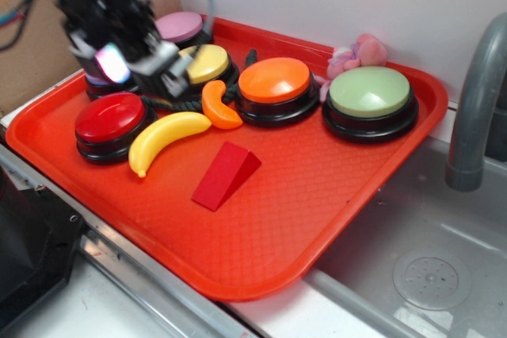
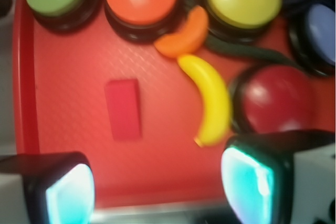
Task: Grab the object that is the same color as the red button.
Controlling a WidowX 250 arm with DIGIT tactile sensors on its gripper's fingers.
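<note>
The red wedge block [image 1: 226,175] lies near the middle of the red-orange tray [image 1: 333,187], ramp side up; the wrist view shows the block [image 2: 123,109] from above. The red button [image 1: 111,120] sits at the tray's left, and it appears at the right in the wrist view [image 2: 275,100]. My gripper [image 1: 142,69] hangs high over the tray's back left, above the buttons and well away from the block. Its pads [image 2: 71,195] glow teal and stand wide apart, with only tray between them; the gripper [image 2: 157,187] is open and holds nothing.
A yellow banana [image 1: 164,138] and an orange slice [image 1: 218,105] lie between the red button and the block. Orange [image 1: 275,85], green [image 1: 370,96], yellow [image 1: 207,63] and pink [image 1: 179,28] buttons line the back. A sink [image 1: 428,259] and faucet [image 1: 475,93] lie to the right.
</note>
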